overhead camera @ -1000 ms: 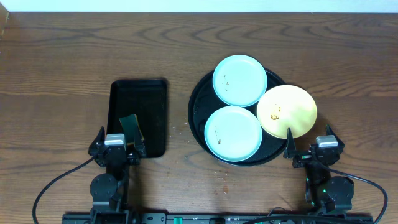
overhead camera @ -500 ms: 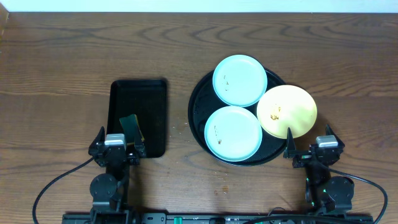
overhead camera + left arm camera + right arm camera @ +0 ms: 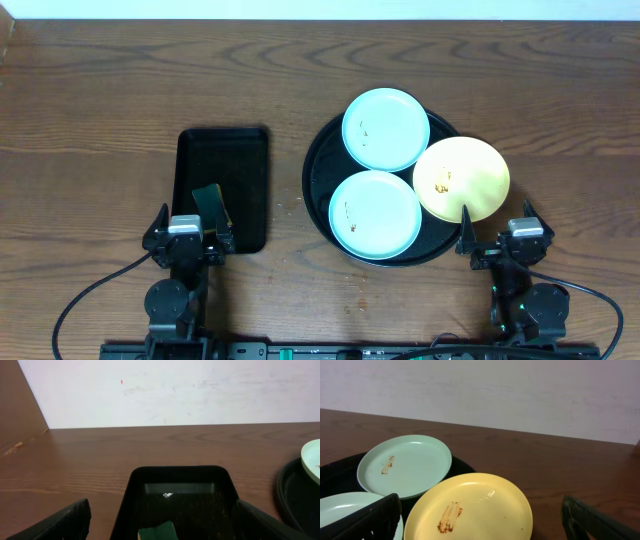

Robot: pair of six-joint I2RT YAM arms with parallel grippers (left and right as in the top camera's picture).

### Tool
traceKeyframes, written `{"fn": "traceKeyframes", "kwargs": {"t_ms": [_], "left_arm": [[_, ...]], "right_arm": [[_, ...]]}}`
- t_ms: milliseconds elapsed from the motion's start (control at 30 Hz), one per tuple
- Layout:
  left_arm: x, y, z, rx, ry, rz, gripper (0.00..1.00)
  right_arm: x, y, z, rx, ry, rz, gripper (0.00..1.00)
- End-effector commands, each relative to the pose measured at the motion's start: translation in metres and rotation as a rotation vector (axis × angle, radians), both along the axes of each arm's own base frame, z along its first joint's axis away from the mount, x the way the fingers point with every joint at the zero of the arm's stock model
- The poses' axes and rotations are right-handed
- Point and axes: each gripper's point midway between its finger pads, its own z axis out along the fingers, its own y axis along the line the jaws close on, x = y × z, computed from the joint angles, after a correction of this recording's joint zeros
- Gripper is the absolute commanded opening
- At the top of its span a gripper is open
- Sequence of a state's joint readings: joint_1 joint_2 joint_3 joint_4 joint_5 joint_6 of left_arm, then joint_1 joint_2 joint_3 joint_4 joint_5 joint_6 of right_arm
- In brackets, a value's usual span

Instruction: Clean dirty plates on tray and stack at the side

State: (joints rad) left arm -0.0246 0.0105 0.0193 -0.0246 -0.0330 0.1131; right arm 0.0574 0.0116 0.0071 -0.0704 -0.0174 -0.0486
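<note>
Nothing has moved: the left gripper [image 3: 190, 232] and right gripper [image 3: 495, 226] both rest spread open at the table's [image 3: 100, 120] near edge. Three plates [image 3: 375, 214] sit on the tray [image 3: 318, 170], and the yellow plate [image 3: 461, 178] overhangs its rim. They look light, rigid and slick, so pinch that free edge.

Three plates [image 3: 386, 129] cover the tray [image 3: 316, 172] right of centre; the yellow one [image 3: 461, 178] overhangs its right rim. A smaller tray [image 3: 222, 160] holding a sponge [image 3: 210, 203] sits front-left. Bare wood [image 3: 285, 150] runs between them and along the far edge.
</note>
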Motion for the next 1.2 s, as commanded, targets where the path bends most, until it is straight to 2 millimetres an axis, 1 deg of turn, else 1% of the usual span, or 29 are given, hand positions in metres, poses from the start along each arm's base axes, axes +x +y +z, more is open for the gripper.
{"fn": "traceKeyframes", "kwargs": {"t_ms": [0, 567, 667, 800, 833, 867, 933, 1033, 1067, 1133, 1167], "left_arm": [[-0.001, 0.005, -0.016, 0.024, 0.054, 0.031, 0.9], [-0.001, 0.006, -0.016, 0.024, 0.053, 0.032, 0.89], [-0.001, 0.005, -0.013, 0.023, 0.038, 0.032, 0.9], [-0.002, 0.006, -0.016, 0.024, 0.054, 0.032, 0.9], [-0.001, 0.005, -0.016, 0.024, 0.053, 0.031, 0.9], [-0.001, 0.006, -0.016, 0.024, 0.052, 0.032, 0.9], [-0.001, 0.005, -0.013, 0.021, 0.039, 0.031, 0.9], [0.0, 0.005, -0.002, -0.073, -0.004, 0.041, 0.9], [-0.001, 0.005, 0.004, -0.121, -0.021, 0.042, 0.9], [-0.003, -0.003, 0.02, -0.21, -0.042, 0.003, 0.9], [-0.005, -0.009, 0.03, -0.242, -0.051, -0.033, 0.9]], "right_arm": [[0.0, -0.007, -0.001, -0.009, 0.0, -0.03, 0.99], [0.0, -0.007, -0.001, -0.009, 0.0, -0.029, 0.99], [0.0, -0.006, -0.001, -0.009, 0.0, -0.024, 0.99], [0.0, -0.006, 0.001, -0.009, -0.009, -0.023, 0.99], [0.0, -0.005, 0.001, -0.007, -0.008, -0.022, 0.99], [0.0, -0.001, 0.001, 0.007, -0.006, 0.005, 0.99], [-0.001, 0.005, 0.0, 0.038, 0.001, 0.038, 0.99], [-0.001, -0.003, -0.001, 0.085, 0.03, -0.018, 0.99], [-0.002, -0.006, 0.0, 0.098, 0.049, -0.033, 0.99], [-0.006, -0.007, 0.011, 0.098, 0.08, -0.039, 0.99], [-0.008, -0.007, 0.021, 0.098, 0.098, -0.043, 0.99]]}}
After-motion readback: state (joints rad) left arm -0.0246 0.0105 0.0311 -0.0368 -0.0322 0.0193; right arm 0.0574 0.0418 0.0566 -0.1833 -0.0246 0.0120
